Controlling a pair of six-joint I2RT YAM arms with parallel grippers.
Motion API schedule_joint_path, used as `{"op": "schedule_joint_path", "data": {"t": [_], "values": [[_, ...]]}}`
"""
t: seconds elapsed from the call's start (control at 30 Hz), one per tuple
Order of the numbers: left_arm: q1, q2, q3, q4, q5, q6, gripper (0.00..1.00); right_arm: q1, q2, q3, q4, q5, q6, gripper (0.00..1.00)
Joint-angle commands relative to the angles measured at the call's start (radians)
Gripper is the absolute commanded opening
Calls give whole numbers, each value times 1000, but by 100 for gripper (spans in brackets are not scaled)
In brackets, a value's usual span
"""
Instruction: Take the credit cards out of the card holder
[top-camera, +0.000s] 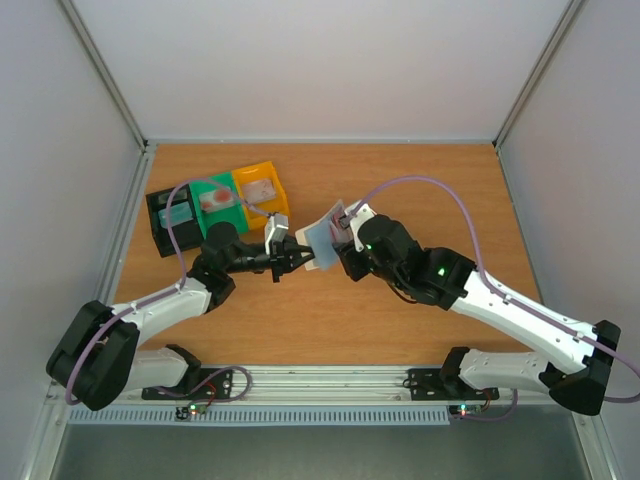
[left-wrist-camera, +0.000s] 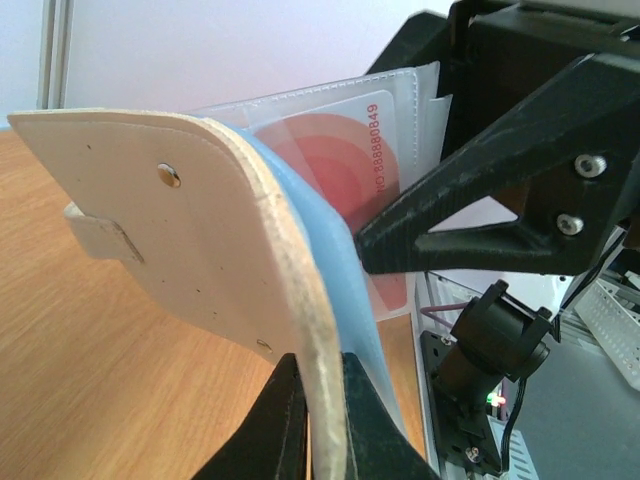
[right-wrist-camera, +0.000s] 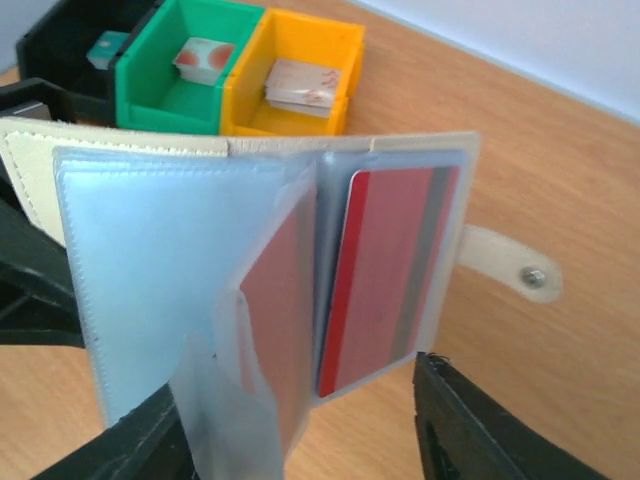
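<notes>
Arms meet above the table in the top view, where we see the holder lifted between the left gripper and right gripper, just right of the bins. At the left wrist, the left gripper pinches the holder's cream cover, with a red card in its clear pocket. At the right wrist, we see the right gripper spread around the open holder's lower edge. The red card fills the right pocket and a second card sits behind the middle flap.
</notes>
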Motion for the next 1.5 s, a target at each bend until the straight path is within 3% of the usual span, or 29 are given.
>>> {"op": "schedule_joint_path", "data": {"t": [0.0,0.3,0.43,0.7,0.8,1.0,1.03,1.13,1.2,1.4,1.47], "values": [[-7,-21,-11,89,16,36,0,-48,-62,-53,68,-121,-2,50],[-6,-26,-21,123,52,38,0,-131,-70,-83,70,-270,2,30],[-7,-31,-27,139,70,38,0,-189,-87,-111,120,-462,2,20],[-6,-36,-26,148,82,39,0,-277,-91,-139,153,-664,36,18],[-7,-37,-28,148,85,40,0,-291,-95,-142,170,-701,40,2],[-7,-47,-31,110,36,29,0,-337,-125,-161,188,-743,69,1],[-7,-51,-29,80,-4,24,3,-349,-136,-171,191,-750,79,1],[-3,-70,-23,-64,-168,15,42,-386,-150,-188,190,-736,124,1],[7,-83,-16,-176,-260,17,55,-407,-142,-185,152,-679,164,1],[80,-123,13,-390,-390,120,56,-430,-10,-73,-88,-406,285,1],[84,-139,27,-366,-322,170,51,-423,33,-52,-103,-388,328,1]]}}
